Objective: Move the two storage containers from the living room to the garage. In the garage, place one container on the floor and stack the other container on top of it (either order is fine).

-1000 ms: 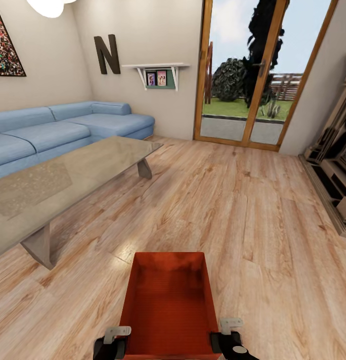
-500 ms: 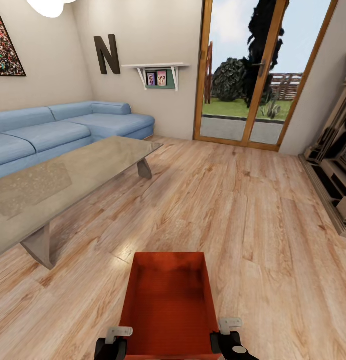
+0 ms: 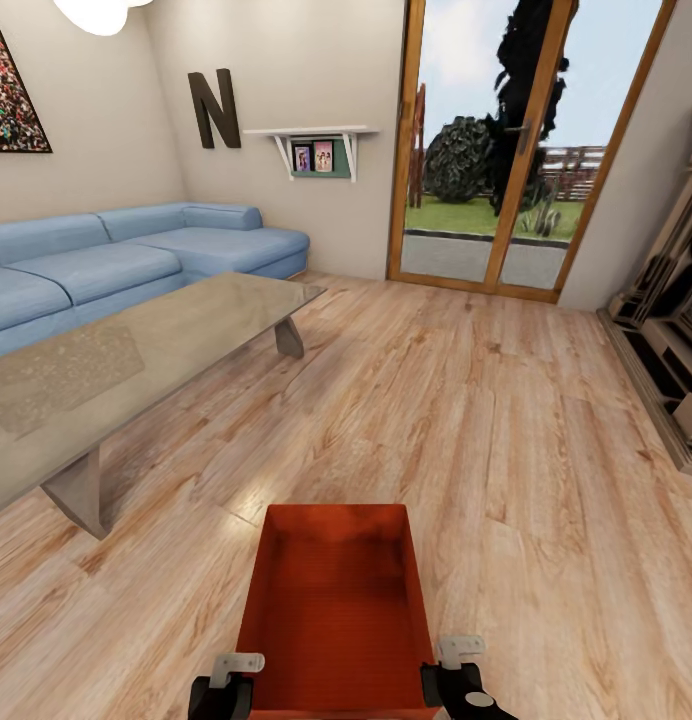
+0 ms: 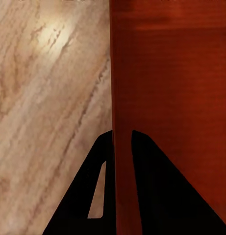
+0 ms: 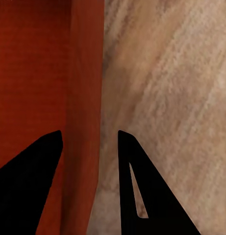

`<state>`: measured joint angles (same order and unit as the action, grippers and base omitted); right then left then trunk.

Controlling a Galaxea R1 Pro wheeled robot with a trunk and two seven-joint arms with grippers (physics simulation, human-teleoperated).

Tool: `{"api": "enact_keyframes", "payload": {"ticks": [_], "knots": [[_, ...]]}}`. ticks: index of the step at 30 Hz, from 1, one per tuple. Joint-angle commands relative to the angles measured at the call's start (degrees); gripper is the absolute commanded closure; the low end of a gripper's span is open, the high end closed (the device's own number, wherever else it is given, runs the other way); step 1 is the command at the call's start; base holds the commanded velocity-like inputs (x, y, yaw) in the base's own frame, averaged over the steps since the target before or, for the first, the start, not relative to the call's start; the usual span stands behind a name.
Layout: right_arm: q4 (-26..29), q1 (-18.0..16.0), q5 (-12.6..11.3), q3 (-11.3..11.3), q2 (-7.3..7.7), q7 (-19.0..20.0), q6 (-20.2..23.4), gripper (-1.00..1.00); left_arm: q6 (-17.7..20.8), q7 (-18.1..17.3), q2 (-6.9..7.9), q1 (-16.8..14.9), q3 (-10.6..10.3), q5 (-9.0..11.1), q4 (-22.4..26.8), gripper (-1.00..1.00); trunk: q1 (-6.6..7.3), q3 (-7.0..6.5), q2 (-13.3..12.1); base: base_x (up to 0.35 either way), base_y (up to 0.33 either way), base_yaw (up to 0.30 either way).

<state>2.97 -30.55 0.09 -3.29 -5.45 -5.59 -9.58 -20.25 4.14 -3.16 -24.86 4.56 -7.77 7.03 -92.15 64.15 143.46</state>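
A red-orange open-top storage container (image 3: 336, 610) sits low in front of me over the light wood planks of the living room. My left gripper (image 3: 234, 672) is at its near left corner. In the left wrist view this gripper (image 4: 121, 133) is shut on the container's left wall (image 4: 162, 73), with one finger on each side. My right gripper (image 3: 454, 658) is at the near right corner. In the right wrist view it (image 5: 89, 132) straddles the right wall (image 5: 86, 73) with a gap on both sides, so it is open.
A long low glass table (image 3: 136, 360) stands to the left, with a blue sectional sofa (image 3: 136, 255) behind it. Glass patio doors (image 3: 506, 150) are straight ahead. Wooden shelving (image 3: 671, 330) lines the right wall. Bare plank floor (image 3: 466, 420) lies ahead and to the right.
The left gripper has edged slightly inward against the container's wall. The container and the room view have stayed put.
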Motion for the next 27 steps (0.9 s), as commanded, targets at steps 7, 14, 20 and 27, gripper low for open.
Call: {"api": "enact_keyframes", "payload": {"ticks": [7,14,20,27], "knots": [[-0.1,0.0,-0.2,0.0,0.0,-0.5,-0.2,1.0,-0.2,0.5,-0.01,0.0,1.6,-0.4,0.0,1.0,0.01,0.04,0.0,0.0,0.0,0.0],[-0.1,0.0,-0.2,0.0,0.0,-0.5,-0.2,1.0,-0.2,0.5,-0.01,0.0,1.6,-0.4,0.0,1.0,0.01,0.04,0.0,0.0,0.0,0.0],[-0.1,0.0,-0.2,0.0,0.0,-0.5,-0.2,1.0,-0.2,0.5,-0.01,0.0,1.6,-0.4,0.0,1.0,0.01,0.04,0.0,0.0,0.0,0.0],[-0.1,0.0,-0.1,0.0,0.0,-0.5,-0.2,1.0,-0.2,0.5,-0.01,-0.1,1.6,-0.4,0.0,1.0,0.01,0.04,0.0,-0.009,0.0,0.0]]}}
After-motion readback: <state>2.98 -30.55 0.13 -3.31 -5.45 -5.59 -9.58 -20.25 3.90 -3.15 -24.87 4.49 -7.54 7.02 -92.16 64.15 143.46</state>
